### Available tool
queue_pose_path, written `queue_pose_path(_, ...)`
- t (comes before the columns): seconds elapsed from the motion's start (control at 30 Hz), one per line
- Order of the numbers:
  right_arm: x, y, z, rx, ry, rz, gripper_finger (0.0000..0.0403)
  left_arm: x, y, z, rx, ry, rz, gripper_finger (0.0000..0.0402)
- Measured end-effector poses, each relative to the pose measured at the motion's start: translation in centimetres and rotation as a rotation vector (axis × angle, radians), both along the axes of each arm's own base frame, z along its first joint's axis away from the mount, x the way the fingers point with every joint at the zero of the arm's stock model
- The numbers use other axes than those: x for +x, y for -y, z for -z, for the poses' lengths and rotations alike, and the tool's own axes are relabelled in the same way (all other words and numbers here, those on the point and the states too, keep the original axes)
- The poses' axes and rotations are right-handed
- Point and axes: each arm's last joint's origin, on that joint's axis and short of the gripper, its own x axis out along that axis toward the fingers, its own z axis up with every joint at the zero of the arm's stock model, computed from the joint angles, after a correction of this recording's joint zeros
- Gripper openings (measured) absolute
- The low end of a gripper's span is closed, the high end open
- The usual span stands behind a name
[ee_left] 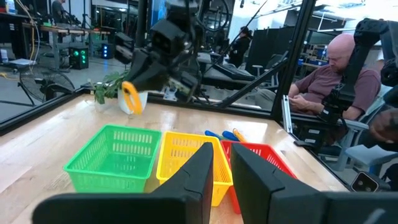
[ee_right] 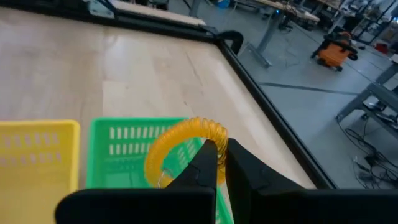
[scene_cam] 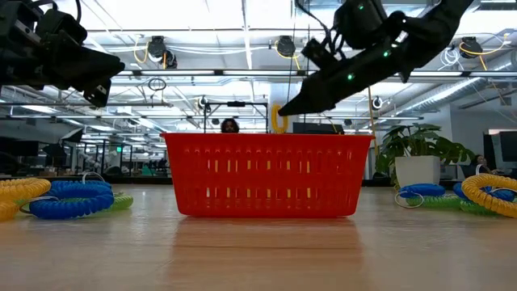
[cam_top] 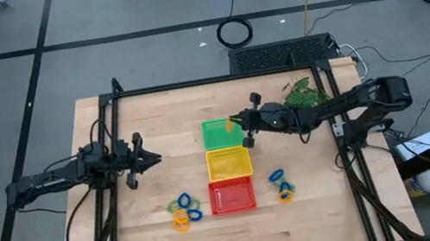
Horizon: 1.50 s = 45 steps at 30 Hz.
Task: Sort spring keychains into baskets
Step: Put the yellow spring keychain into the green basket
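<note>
Three baskets stand in a row at the table's middle: green (cam_top: 217, 133) farthest, yellow (cam_top: 229, 164), red (cam_top: 233, 196) nearest. My right gripper (cam_top: 235, 122) reaches in from the table's right and hangs over the green basket (ee_right: 124, 149), shut on an orange-yellow spring keychain (ee_right: 180, 134). Loose keychains lie flat on the table in two clusters, one left of the red basket (cam_top: 185, 211) and one right of it (cam_top: 281, 184). My left gripper (cam_top: 154, 157) waits left of the baskets, its fingers (ee_left: 205, 165) barely apart with nothing between them. My right gripper pinches the keychain's coiled ring (ee_right: 208, 138) between its two fingertips. The fingers come from the table's right side, slanting slightly down. The ring hangs below the fingertips (scene_cam: 279, 119), lifted clear above the green basket.
A potted plant (cam_top: 302, 93) stands at the table's far right corner. Black frame posts run along the left (cam_top: 109, 138) and right (cam_top: 336, 109) sides. A person (ee_left: 329, 81) sits beyond the table. A black cable coil (cam_top: 235, 32) lies on the floor behind.
</note>
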Motion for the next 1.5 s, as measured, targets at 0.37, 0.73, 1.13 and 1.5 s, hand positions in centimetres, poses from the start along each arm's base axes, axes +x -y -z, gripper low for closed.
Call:
queue_pose_path(0.37, 0.06, 0.33, 0.28, 0.001, -0.006, 0.01, 0.0004, 0.0, 0.0, 0.0, 0.0, 0.0, 0.0, 0.006)
queue_pose_path(0.73, 0.02, 0.32, 0.41, 0.004, -0.02, 0.01, 0.0004, 0.0, 0.0, -0.01, 0.0, 0.0, 0.0, 0.006)
queue_pose_path(1.13, 0.01, 0.31, 0.42, 0.004, -0.02, 0.01, 0.0006, 0.0, 0.0, 0.0, 0.0, 0.0, 0.0, 0.006)
queue_pose_path(1.5, 0.02, 0.27, 0.43, 0.036, -0.005, 0.02, 0.0097, 0.0, 0.0, 0.0, 0.0, 0.0, 0.0, 0.006)
